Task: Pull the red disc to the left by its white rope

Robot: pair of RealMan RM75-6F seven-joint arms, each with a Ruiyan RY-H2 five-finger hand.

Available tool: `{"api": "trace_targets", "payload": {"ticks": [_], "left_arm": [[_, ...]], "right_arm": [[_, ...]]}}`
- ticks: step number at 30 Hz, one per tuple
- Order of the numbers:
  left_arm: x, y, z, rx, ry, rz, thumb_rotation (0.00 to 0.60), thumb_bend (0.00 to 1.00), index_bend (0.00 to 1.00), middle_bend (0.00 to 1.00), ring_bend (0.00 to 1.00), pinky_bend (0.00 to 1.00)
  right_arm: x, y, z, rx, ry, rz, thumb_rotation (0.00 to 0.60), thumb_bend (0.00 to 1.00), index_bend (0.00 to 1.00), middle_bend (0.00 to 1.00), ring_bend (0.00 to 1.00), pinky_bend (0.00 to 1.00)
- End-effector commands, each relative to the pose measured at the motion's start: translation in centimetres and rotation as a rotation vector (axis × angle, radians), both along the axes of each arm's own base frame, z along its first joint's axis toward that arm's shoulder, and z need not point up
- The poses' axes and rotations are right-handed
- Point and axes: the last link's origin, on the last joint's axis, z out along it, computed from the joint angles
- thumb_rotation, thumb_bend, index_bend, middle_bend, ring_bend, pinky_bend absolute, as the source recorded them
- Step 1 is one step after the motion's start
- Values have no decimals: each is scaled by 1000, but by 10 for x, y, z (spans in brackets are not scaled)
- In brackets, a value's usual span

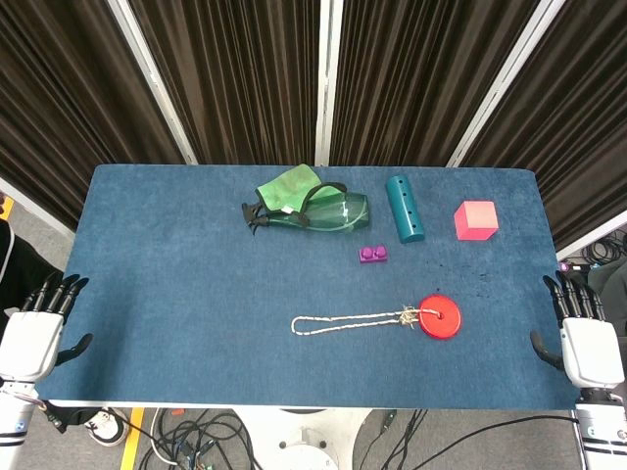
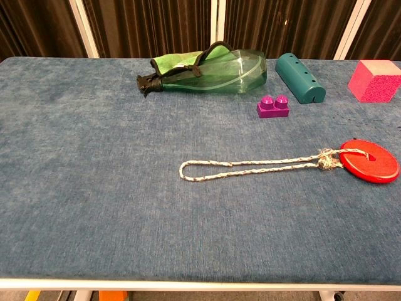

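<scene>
While the red disc (image 1: 439, 317) lies flat at the table's (image 1: 176, 294) right front, its white rope (image 1: 353, 322) trails leftward as a long loop, running left-right. Both hands, left (image 1: 37, 328) and right (image 1: 586, 336), hang released off the edges. A careless pinch could slip off the thin rope, or tug the disc askew

The left hand (image 1: 37, 328) has a white, box-like shell over its back and slim black fingers (image 1: 59, 290) with segmented links. The right hand (image 1: 585, 338) looks the same: a white casing and black fingers. Below each hand the wrist is white with a dark ring.
</scene>
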Motion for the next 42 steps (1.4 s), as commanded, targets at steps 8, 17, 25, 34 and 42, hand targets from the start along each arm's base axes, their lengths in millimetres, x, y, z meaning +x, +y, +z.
{"api": "trace_targets", "payload": {"ticks": [8,17,25,34,42], "left_arm": [[2,2,-5,-30,3,-11,600,202,136,120,43,225],[45,24,-50,-253,-38,-192,600,203,136,120,43,225],[113,60,-123,-502,-69,-398,600,202,136,120,43,225],[163,79,-185,-671,-85,-497,600,204,137,121,43,225],[179,82,-216,-734,-85,-517,600,204,136,132,43,225]], "right_arm": [[-1,1,-2,5,-3,-9,600,238,0,0,0,0],[-4,2,3,0,17,-15,600,238,0,0,0,0],[-12,4,8,-18,7,-40,600,238,0,0,0,0],[-25,8,16,-38,-7,-72,600,237,0,0,0,0],[-35,9,17,-43,-20,-91,600,237,0,0,0,0]]}}
